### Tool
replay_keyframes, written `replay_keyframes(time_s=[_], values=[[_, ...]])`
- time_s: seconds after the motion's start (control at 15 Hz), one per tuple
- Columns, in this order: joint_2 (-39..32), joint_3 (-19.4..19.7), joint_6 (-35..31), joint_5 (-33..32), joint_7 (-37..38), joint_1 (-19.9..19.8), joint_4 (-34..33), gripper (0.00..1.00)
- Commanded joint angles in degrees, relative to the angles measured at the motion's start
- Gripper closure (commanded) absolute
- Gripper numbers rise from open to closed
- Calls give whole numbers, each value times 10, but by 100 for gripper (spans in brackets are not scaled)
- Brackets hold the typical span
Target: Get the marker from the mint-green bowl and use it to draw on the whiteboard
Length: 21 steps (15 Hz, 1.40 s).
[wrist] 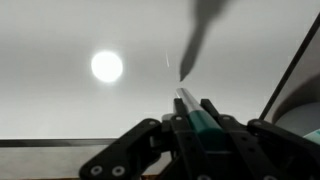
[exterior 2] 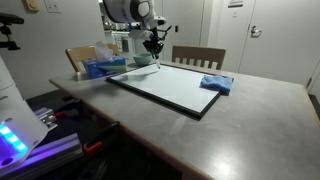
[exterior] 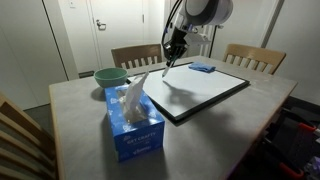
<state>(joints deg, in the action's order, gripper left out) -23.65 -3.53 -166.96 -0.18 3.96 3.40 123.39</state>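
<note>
My gripper (wrist: 193,118) is shut on the marker (wrist: 188,103), a thin stick with a green body and a pale tip that points down at the whiteboard (wrist: 70,105). The marker's shadow falls on the white surface just ahead of the tip. In both exterior views the gripper (exterior: 174,48) (exterior 2: 152,44) hangs over the whiteboard's (exterior: 205,90) (exterior 2: 170,88) corner nearest the mint-green bowl (exterior: 110,75). The marker (exterior: 169,62) slants down from the fingers, its tip at or just above the board. The bowl stands on the table beside that corner.
A blue tissue box (exterior: 134,122) (exterior 2: 103,68) stands close to the board near the bowl. A crumpled blue cloth lies on the board's far end. Wooden chairs (exterior: 250,57) (exterior 2: 198,57) line the table's edge.
</note>
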Motion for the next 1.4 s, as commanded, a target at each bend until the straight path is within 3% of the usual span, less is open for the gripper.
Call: replay_keyframes(time_s=[0.0, 0.93, 1.33], values=[[-9, 3, -37, 2, -13, -1, 2, 95], [-47, -10, -54, 10, -21, -13, -17, 95], [-49, -41, -37, 22, -30, -40, -24, 95]])
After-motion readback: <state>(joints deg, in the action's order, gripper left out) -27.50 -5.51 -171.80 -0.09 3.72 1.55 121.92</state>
